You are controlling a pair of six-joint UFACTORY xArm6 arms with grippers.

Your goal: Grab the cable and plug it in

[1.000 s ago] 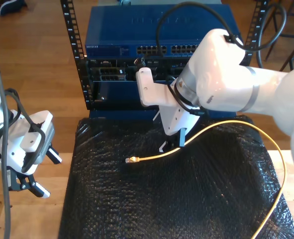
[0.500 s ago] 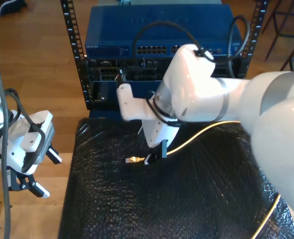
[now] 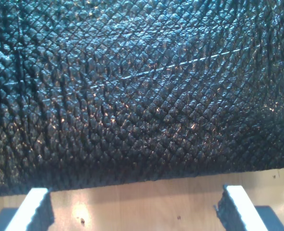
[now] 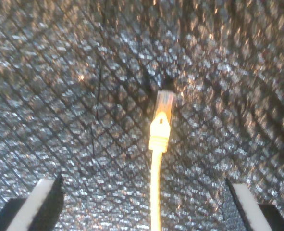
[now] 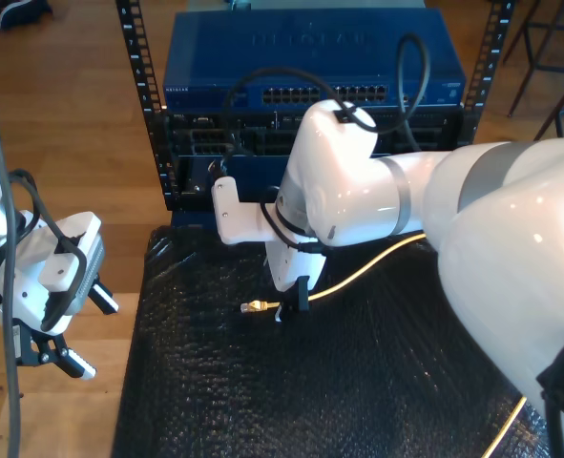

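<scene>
My second hand (image 4: 142,202) hangs wide over the cable (image 4: 158,144) on the black mat (image 5: 377,382); my first hand (image 3: 132,211) is wide too.

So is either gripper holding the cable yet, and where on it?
Nothing is held. My second gripper is open astride the cable just behind its plug. My first gripper is open over the mat's edge.
</scene>
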